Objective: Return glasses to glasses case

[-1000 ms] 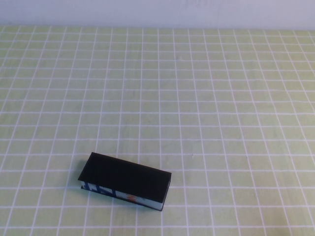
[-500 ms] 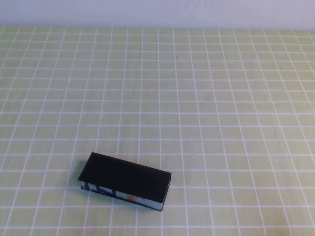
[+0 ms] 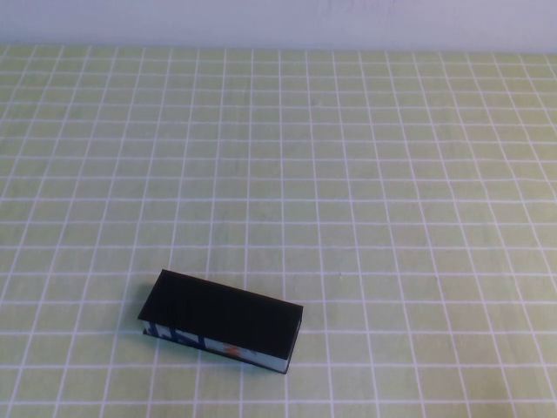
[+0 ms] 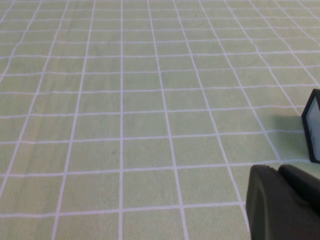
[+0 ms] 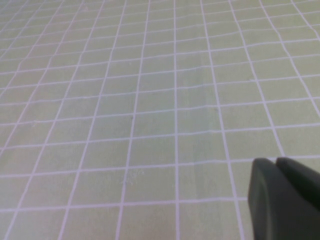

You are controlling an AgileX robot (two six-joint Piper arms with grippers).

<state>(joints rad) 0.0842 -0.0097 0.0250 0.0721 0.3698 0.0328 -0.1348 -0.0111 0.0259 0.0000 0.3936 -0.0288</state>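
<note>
We look down on a desk (image 3: 365, 174) covered in a green cloth with a white grid. The glasses case (image 3: 222, 318) lies shut near the front, left of centre, its black lid up and its blue-white patterned side with an orange mark facing us. No glasses show in any view; we judge they may already be inside, or out of sight. Neither arm reaches into the high view. The left gripper (image 4: 282, 202) hangs low over bare cloth, a corner of the case nearby; its fingers look pressed together. The right gripper (image 5: 282, 197) hovers over bare cloth, its fingers likewise clenched. The task appears finished or not yet begun.
</note>
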